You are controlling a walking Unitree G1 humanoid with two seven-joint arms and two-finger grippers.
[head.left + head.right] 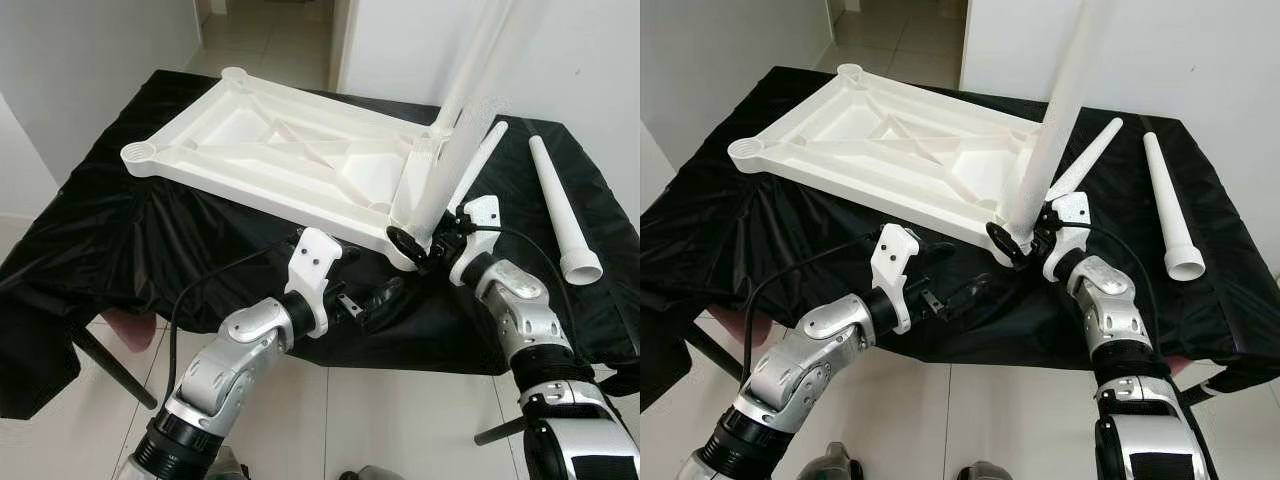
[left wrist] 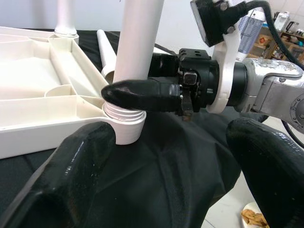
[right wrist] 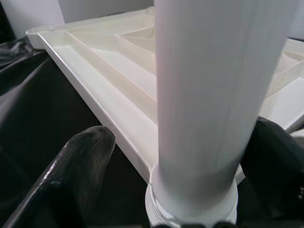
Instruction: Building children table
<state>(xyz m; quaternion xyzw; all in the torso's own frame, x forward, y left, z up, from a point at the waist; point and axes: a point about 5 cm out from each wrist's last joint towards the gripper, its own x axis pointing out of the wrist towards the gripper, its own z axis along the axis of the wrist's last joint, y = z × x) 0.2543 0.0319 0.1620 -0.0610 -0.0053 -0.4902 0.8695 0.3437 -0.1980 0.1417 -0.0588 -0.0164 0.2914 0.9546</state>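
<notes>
1. On the bench (image 1: pixel 90 240), draped in black cloth (image 1: pixel 760 230), a white tabletop (image 1: pixel 280 150) lies underside up, ribs showing.
2. Near corner socket (image 2: pixel 124 127): a white leg (image 1: pixel 455 150) stands upright in it, threads visible at its base.
3. Right gripper (image 1: pixel 412 246) is open around the leg just above the socket, one black finger (image 2: pixel 142 95) across the leg's front.
4. Left gripper (image 1: pixel 375 298) hangs just in front of the bench edge, below that corner; its fingers (image 2: pixel 71 175) are spread apart, holding nothing, close to the socket but not touching the leg.
5. Two more legs lie loose on the cloth: one (image 1: pixel 563 215) well to the right, one (image 1: pixel 1087 152) beside the standing leg, behind it.
6. Far end: corner sockets (image 1: pixel 140 153) sit open.
</notes>
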